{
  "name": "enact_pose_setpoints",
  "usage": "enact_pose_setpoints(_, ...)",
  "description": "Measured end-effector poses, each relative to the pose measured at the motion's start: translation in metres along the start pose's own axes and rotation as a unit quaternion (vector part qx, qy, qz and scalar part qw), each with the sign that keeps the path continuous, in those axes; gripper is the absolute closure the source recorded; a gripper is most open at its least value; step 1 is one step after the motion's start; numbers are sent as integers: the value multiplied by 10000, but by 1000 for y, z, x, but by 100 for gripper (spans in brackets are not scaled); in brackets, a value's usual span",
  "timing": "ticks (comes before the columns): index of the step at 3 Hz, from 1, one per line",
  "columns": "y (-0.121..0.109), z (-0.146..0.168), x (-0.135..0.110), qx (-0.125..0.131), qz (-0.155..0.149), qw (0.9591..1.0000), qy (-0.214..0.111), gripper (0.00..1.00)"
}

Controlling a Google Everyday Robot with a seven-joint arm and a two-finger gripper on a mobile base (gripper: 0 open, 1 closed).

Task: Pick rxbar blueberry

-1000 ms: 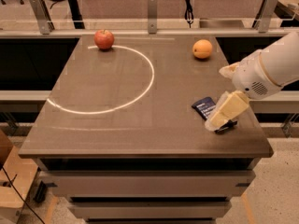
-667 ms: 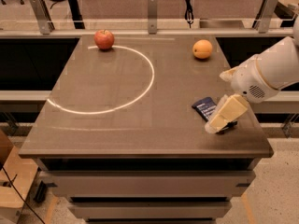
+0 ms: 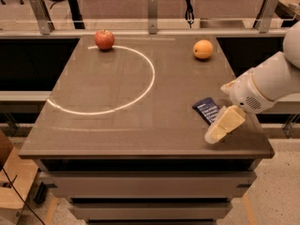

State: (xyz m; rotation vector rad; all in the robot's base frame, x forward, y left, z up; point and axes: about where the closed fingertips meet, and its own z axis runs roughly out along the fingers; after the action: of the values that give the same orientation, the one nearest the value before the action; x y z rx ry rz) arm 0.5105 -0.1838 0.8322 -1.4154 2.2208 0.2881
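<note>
The rxbar blueberry, a flat dark navy wrapper with white lettering, lies on the brown table near its right front corner. Its right end is hidden behind my gripper. My gripper, with cream-coloured fingers, hangs from the white arm that comes in from the right. It sits just over the bar's near right end, pointing down and to the left, close to the table's front edge.
A red apple stands at the table's far left. An orange stands at the far right. A white circular line is drawn on the tabletop. Metal rail posts stand behind the table.
The gripper and arm have shifted only slightly. The bar, apple and orange have not moved.
</note>
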Motion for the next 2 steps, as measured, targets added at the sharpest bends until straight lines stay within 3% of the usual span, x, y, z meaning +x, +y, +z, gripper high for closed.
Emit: enact_pose_setpoints(2, 8, 11, 4, -37, -49, 9997, 221, 42)
